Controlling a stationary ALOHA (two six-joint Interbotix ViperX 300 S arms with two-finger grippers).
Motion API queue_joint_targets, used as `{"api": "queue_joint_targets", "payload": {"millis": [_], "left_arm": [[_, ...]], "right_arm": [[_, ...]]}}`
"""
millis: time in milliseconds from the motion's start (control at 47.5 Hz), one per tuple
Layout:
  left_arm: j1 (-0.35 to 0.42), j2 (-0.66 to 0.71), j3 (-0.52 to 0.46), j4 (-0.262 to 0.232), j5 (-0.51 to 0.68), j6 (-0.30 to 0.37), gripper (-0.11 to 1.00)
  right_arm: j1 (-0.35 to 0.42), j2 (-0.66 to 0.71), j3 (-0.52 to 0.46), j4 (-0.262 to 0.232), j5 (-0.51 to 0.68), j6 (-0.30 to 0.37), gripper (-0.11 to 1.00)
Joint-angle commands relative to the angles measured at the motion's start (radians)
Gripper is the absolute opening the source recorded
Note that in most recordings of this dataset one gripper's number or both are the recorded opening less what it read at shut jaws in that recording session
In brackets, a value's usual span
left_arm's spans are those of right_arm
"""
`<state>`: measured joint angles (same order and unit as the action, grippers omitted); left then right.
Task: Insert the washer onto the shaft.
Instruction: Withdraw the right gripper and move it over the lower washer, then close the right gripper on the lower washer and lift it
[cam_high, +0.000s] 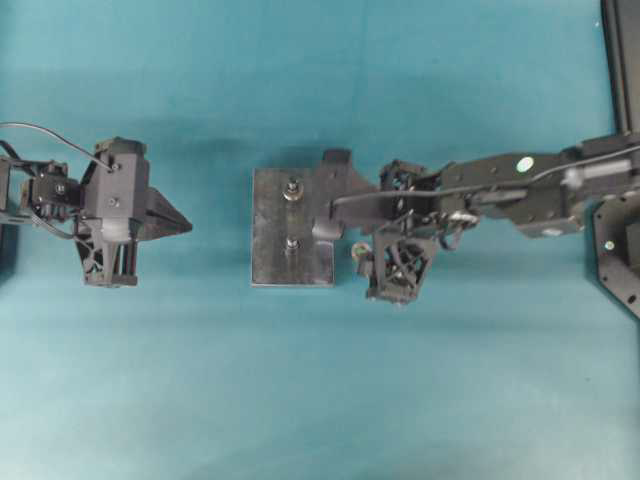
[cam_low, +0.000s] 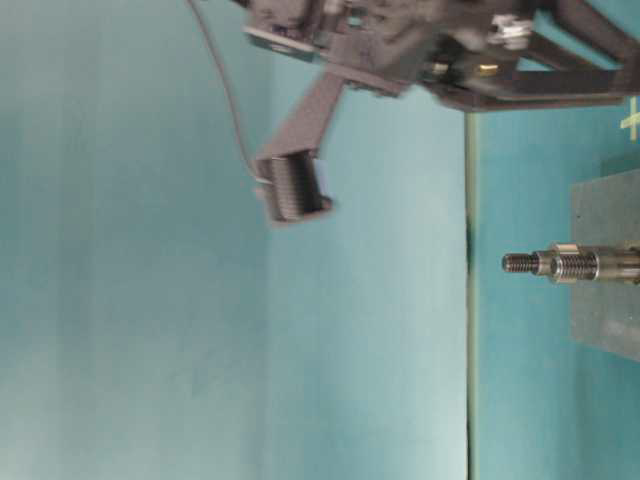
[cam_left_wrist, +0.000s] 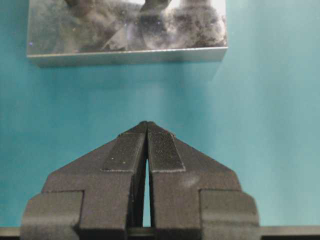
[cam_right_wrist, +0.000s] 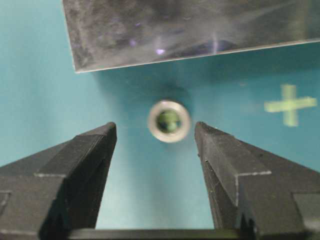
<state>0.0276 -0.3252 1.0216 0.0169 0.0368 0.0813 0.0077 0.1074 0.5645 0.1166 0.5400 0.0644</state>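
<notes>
Steel washer (cam_right_wrist: 169, 121) lies flat on the teal cloth, hole facing up, just off the near edge of the metal base plate (cam_right_wrist: 200, 30). In the R wrist view it sits ahead of the right gripper (cam_right_wrist: 156, 131), between the lines of the two fingertips but a bit beyond them, not touching either. R jaws stand wide apart, nothing held. From overhead the washer (cam_high: 358, 251) shows as a small ring just beside the plate's (cam_high: 268, 230) right edge, under the right gripper (cam_high: 345, 195).

Being round and flat, the washer has no long axis to line up with; what counts, I reckon, is jaws dropping and easing fwd so the ring ends up squarely between the pads.

Right arm is plainly the nearer one. Left gripper (cam_high: 185, 226) hangs well apart on the plate's far side, jaws together, pads (cam_left_wrist: 162, 150) touching at the tip, empty.

Two threaded shafts stand on the plate; nearer shaft (cam_high: 291, 244), other shaft (cam_high: 293, 187).

No brand, label or readable writing; a pale green cross mark (cam_right_wrist: 290, 104) on the cloth near the washer.
</notes>
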Motion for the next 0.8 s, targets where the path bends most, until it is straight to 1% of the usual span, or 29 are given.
{"api": "queue_joint_targets", "payload": {"millis": [0,105,273,463,778], "left_arm": [[-0.002,-0.005,-0.009,0.002,-0.008,0.0,0.0],[-0.002,-0.005,-0.009,0.0,-0.008,-0.002,0.0],[-0.002,-0.005,-0.009,0.002,-0.008,0.0,0.0],[-0.002,-0.005,-0.009,0.002,-0.008,0.0,0.0],[-0.002,-0.005,-0.006,0.0,-0.008,0.0,0.0]], "right_arm": [[0.006,0.006,-0.012,-0.003,-0.011,0.011,0.67],[0.006,0.025,-0.017,-0.005,-0.018,0.011,0.67],[0.005,0.032,-0.017,-0.025,-0.028,0.014,0.66],[-0.012,0.032,-0.017,-0.026,-0.028,0.014,0.66],[-0.014,0.043,-0.017,-0.026,-0.028,0.015,0.66]]}}
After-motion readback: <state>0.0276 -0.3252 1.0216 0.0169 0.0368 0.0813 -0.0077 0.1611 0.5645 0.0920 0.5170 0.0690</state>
